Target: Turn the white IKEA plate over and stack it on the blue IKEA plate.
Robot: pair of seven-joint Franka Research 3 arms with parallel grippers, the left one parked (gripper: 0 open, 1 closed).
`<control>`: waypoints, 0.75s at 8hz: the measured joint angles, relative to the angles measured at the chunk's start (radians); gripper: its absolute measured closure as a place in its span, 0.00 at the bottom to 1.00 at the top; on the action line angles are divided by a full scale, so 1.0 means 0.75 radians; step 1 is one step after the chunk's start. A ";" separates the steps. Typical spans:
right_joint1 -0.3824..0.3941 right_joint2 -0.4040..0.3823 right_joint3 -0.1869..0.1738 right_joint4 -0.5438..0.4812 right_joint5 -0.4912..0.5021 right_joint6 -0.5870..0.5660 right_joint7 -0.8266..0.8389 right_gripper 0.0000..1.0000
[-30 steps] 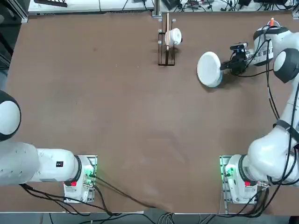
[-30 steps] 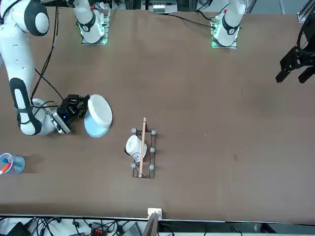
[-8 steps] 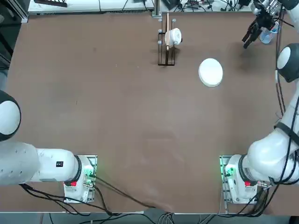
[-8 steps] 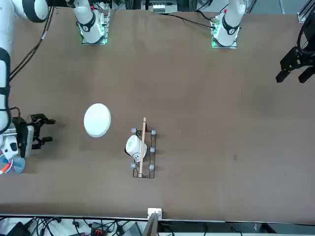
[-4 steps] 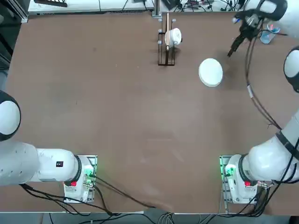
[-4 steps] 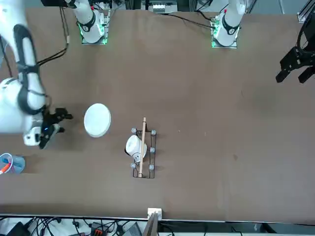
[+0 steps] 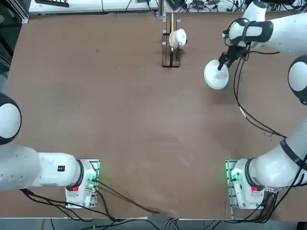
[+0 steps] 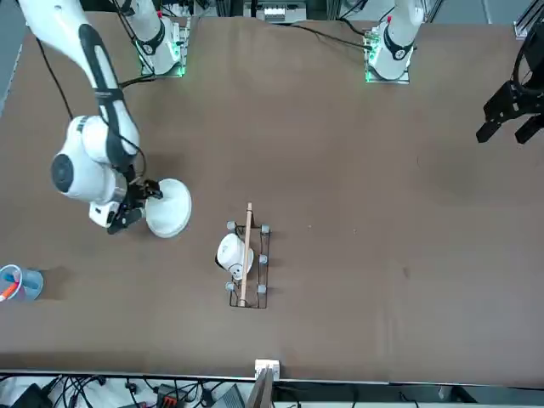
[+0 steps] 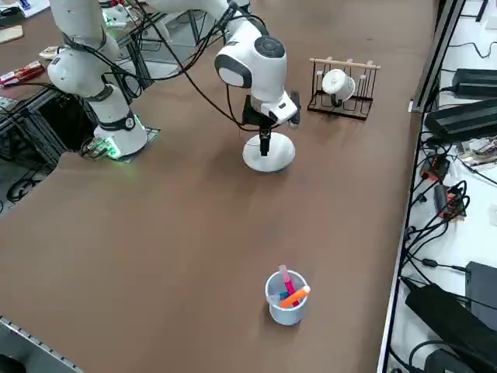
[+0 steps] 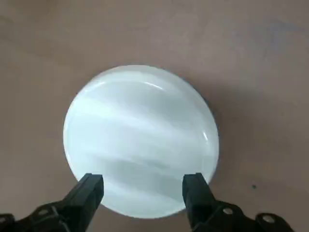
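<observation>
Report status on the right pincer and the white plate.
Right pincer open, over the near part of the white plate. Plate flat on table, not gripped. Nothing seen between pincer and plate.

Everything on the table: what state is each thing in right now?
White plate: lying flat on the table, nothing on it.
Robot's right hand: open, fingers spread, over the plate's edge.
Cup: upright, with markers in it.
White mug: tipped on its side, in the rack.
Rack: standing upright, holding the mug.
Blue plate: I can't make it out.
</observation>
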 joint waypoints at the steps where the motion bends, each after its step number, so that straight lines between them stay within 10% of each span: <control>1: 0.016 0.010 0.000 -0.008 -0.009 0.030 0.058 0.00; 6: 0.022 0.099 -0.002 -0.011 -0.010 0.138 0.086 0.00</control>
